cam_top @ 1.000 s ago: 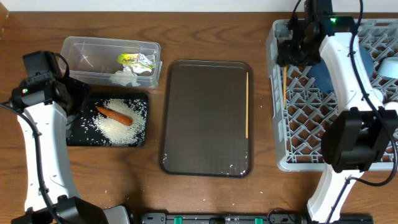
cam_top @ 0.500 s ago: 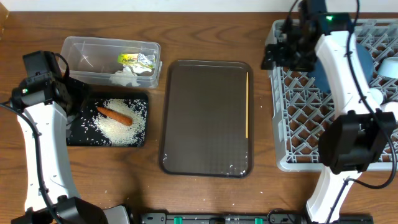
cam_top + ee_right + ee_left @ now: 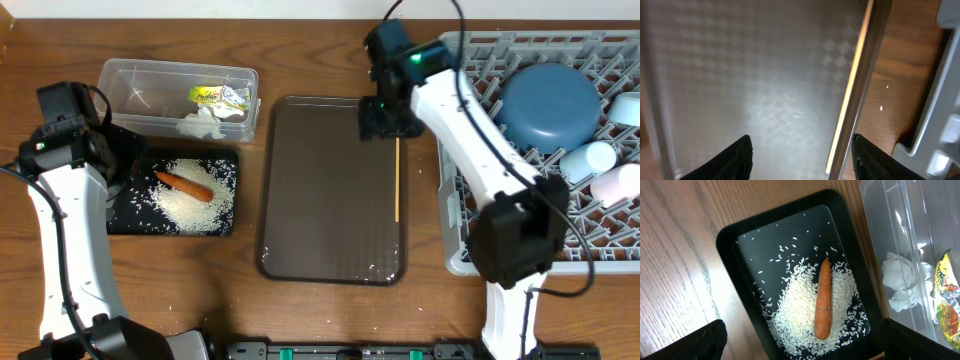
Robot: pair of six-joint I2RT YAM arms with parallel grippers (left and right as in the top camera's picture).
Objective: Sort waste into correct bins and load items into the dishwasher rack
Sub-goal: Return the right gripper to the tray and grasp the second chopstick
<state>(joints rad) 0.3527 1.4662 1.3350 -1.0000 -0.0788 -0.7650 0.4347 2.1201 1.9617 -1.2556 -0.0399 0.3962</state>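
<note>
Right pincer (image 3: 801, 150) agape and empty over the chopstick (image 3: 397, 185), long axis along the tray's (image 3: 330, 190) right edge.

Tub (image 3: 130, 85) sits behind shallow tray (image 3: 125, 222) holding carrot (image 3: 183, 185); serving tray (image 3: 325, 190) with chopstick (image 3: 397, 190) lies left of rack (image 3: 455, 215).

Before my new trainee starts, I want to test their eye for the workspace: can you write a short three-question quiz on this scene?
1. True or false: the carrot lies on rice grains in the black tray.
2. The wooden chopstick lies on: A) the brown serving tray; B) the dishwasher rack; C) the clear tub.
3. Which gripper is above the chopstick?
Key: 1 true; 2 A; 3 the right gripper.
</note>
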